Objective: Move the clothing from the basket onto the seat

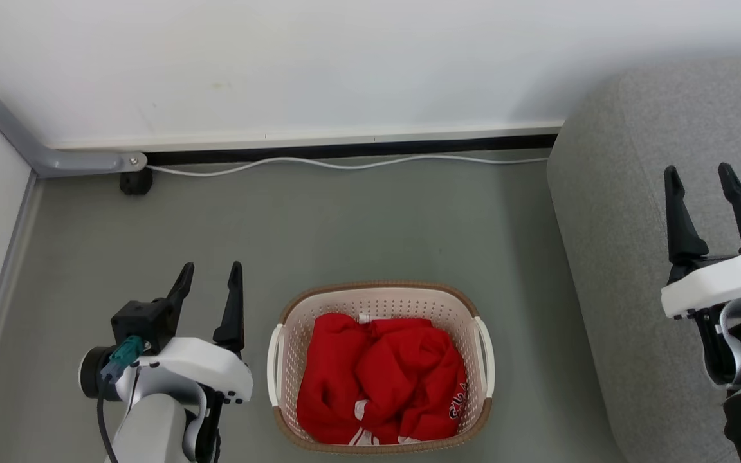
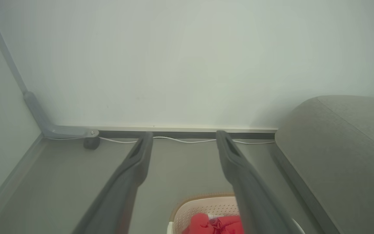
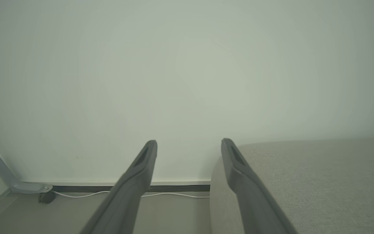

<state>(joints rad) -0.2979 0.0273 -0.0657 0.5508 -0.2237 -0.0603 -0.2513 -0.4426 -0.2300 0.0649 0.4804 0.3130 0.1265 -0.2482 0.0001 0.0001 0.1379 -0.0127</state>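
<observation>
Left gripper [image 1: 211, 269], jaws apart and empty, hangs beside the basket [image 1: 380, 287], where the clothing [image 1: 377, 373] lies heaped. It should reach in from above and pinch a high fold.

The left hand [image 1: 211, 270] sits near seven o'clock in the head view, its two dark fingers [image 1: 233, 305] spread apart, empty and pointing toward twelve. The right hand [image 1: 698, 172] sits at three o'clock, likewise spread, empty and pointing toward twelve.
</observation>
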